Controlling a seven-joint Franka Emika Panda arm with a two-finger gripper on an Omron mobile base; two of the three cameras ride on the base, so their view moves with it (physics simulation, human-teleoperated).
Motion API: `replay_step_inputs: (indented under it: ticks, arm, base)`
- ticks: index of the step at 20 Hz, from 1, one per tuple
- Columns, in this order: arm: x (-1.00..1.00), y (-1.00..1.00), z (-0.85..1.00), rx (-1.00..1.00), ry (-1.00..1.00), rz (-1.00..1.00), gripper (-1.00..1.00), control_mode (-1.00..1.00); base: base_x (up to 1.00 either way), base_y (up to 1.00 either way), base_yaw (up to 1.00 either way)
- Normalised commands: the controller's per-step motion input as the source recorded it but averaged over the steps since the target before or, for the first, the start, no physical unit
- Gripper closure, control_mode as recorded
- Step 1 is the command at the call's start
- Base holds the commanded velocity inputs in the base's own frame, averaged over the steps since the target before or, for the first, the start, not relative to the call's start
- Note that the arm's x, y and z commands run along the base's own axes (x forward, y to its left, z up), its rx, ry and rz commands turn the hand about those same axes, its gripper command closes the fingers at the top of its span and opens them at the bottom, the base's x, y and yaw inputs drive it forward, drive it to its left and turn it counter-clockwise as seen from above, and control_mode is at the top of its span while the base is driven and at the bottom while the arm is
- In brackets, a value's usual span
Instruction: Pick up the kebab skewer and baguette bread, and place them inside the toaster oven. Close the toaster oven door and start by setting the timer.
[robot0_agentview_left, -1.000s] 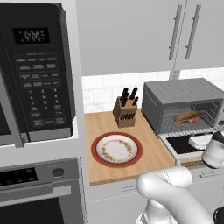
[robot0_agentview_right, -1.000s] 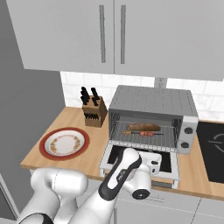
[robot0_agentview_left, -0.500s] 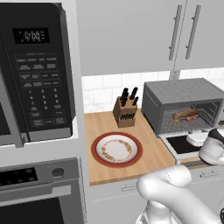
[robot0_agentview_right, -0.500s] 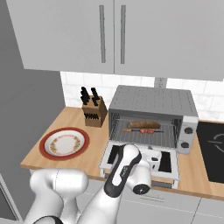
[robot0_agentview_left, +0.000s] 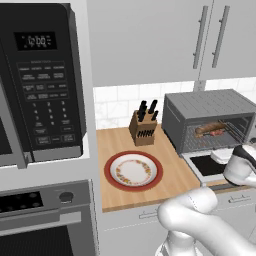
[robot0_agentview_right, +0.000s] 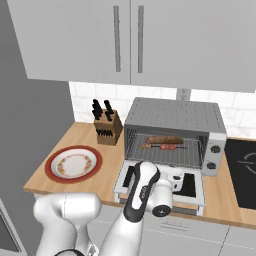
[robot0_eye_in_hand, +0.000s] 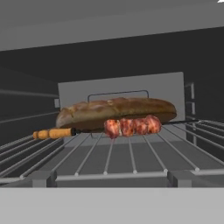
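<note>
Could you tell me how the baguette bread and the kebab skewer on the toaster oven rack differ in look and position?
The baguette bread is a thick, plain brown loaf; the kebab skewer is a thin stick carrying reddish meat chunks and an orange end. In the hand view the skewer lies in front, nearer the camera, with the baguette bread behind it. Both lie lengthwise, side by side, on the wire rack inside the toaster oven, whose door hangs open.

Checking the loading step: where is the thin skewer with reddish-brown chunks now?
The kebab skewer lies on the wire rack inside the grey toaster oven, just in front of the brown baguette loaf.
</note>
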Motion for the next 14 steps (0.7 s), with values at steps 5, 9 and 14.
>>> replay_step_inputs:
  ticks: [5, 9, 14]
  arm:
    - [0.21, 0.0, 0.0, 0.0, 0.0, 0.0, -1.0, -1.0]
    - [0.23, 0.0, 0.0, 0.0, 0.0, 0.0, -1.0, -1.0]
    - [0.22, 0.0, 0.0, 0.0, 0.0, 0.0, -1.0, -1.0]
  base:
    - [0.0, 0.0, 0.0]
    - [0.0, 0.0, 0.0]
    - [0.0, 0.0, 0.0]
